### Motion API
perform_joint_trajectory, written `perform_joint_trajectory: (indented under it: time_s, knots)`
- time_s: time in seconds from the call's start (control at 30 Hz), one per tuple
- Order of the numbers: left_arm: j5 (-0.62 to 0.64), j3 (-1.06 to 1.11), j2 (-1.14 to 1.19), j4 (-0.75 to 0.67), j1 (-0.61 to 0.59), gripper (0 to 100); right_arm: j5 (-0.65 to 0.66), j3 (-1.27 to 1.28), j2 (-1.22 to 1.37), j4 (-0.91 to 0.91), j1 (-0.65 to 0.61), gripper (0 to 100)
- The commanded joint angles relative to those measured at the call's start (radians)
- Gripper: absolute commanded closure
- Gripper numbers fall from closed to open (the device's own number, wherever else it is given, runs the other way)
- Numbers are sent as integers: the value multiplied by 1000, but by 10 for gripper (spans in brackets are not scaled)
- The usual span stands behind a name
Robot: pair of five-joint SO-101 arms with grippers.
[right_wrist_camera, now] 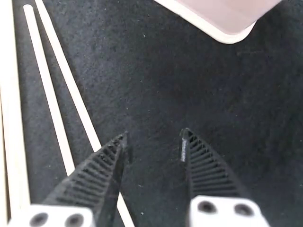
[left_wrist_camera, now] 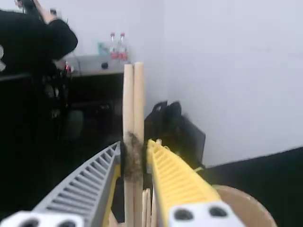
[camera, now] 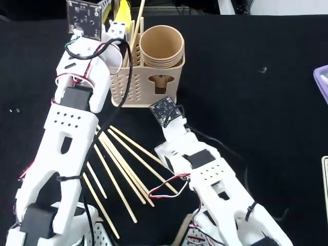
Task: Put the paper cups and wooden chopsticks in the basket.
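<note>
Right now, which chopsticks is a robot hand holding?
The upright pair pinched in the left gripper over the basket. Most of the other chopsticks lie loose and flat on the black table; a few already stand in the basket.

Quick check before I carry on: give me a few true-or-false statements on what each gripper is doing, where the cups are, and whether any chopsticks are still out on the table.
1. The left gripper is shut on two upright chopsticks. True.
2. The paper cups lie loose on the table. False: they sit stacked inside the basket.
3. The right gripper is open, with nothing between its fingers. True.
4. Every chopstick is already in the basket. False: several loose chopsticks lie on the black table in front of the basket.
5. The right gripper hangs over the cups. False: it is low over the table, beside the loose chopsticks.
</note>
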Motion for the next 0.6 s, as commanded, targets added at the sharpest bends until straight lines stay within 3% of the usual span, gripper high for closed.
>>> perform_joint_trajectory:
  time_s: [0.0,0.33,0.47,0.57]
  knots:
    - [49,-113,-52,146,-27,863,14,-5,-27,-28,-14,827]
    - [155,-262,-103,239,-147,881,14,-5,-27,-28,-14,828]
    - [152,-259,-216,422,-209,942,14,-5,-27,-20,-14,828]
    - [152,-197,-328,617,-303,933,15,-13,-27,-3,-14,826]
